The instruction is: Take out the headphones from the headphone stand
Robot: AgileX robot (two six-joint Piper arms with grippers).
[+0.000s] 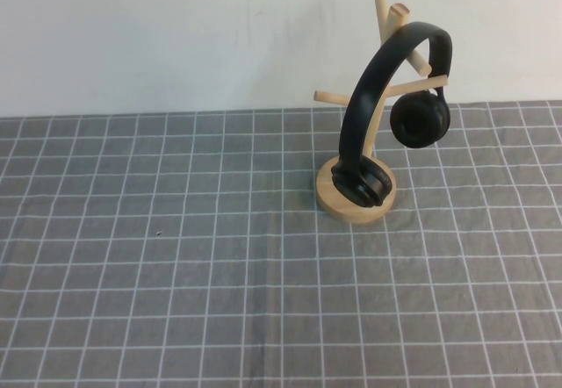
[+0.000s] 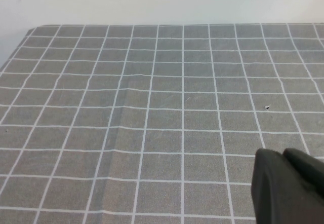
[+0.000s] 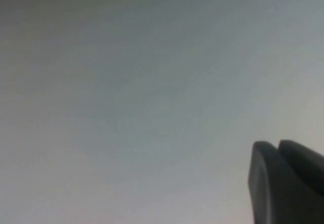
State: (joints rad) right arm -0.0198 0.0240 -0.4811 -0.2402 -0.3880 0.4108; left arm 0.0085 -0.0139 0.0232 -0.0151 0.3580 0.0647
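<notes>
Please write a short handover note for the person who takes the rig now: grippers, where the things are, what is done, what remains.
Left gripper: shut, empty, low over the grey checked cloth, out of the high view.
Right gripper: shut, empty, facing a blank pale surface, also out of the high view.
Headphones: hanging on the stand, headband over its upper pegs, one earcup down by the round base, the other hanging higher on the right.
Stand: upright at the far side of the cloth, right of centre.
Done: nothing yet.
Left: reach, grasp the headphones, lift them off the pegs.
</notes>
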